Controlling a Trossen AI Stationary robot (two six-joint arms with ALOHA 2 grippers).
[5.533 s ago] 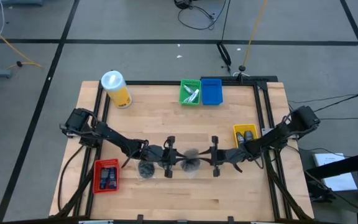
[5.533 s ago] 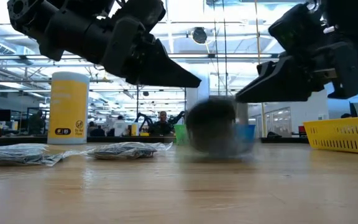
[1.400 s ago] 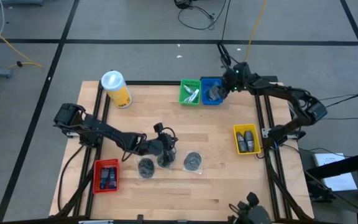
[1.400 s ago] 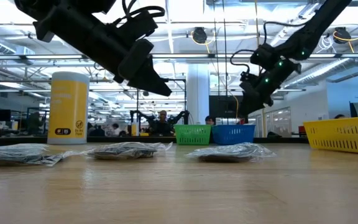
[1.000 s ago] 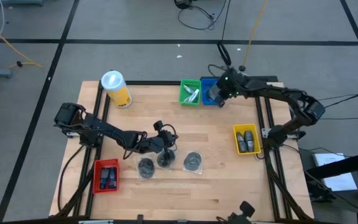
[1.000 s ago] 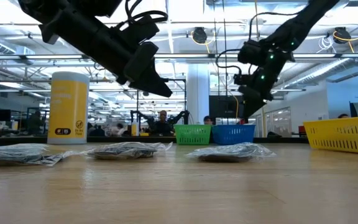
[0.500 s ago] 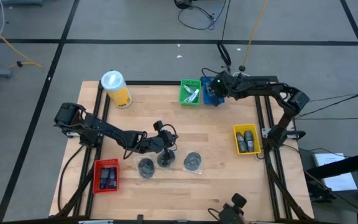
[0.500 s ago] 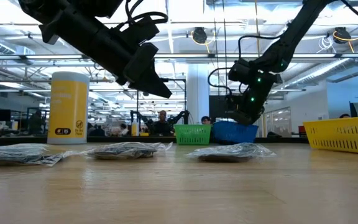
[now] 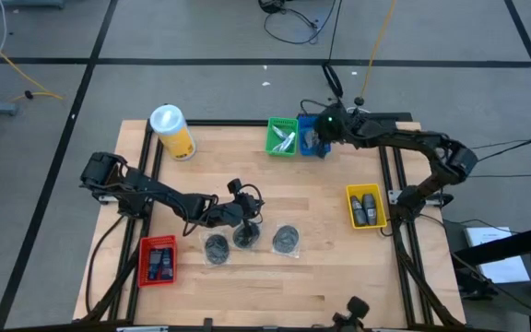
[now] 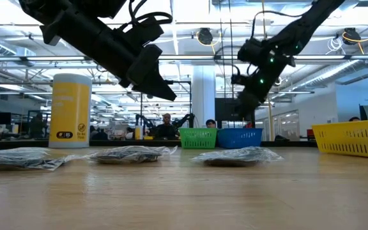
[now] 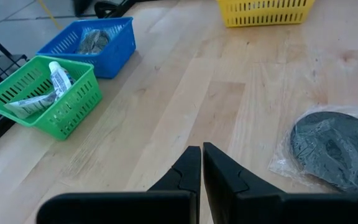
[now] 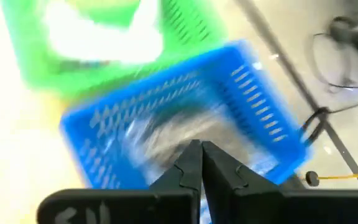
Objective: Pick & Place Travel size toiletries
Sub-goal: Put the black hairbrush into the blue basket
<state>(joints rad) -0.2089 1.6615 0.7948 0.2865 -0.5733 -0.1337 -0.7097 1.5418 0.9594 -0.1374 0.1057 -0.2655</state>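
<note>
The right end effector (image 9: 325,127), fingers together, hangs over the blue tray (image 9: 315,145) at the far edge, where one disc (image 11: 94,41) lies, though that view is blurred. Three bagged discs (image 9: 287,240) lie mid-bench. The left end effector (image 9: 244,210), fingers together and holding nothing, is just beside them, w/ free bench all around, so the left arm seems the nearer one.

Pale, smooth wood table (image 9: 321,198); slatted plastic blue tray (image 11: 107,45) and green tray (image 11: 67,102); matt grey disc (image 11: 331,149) in glossy film.
</note>
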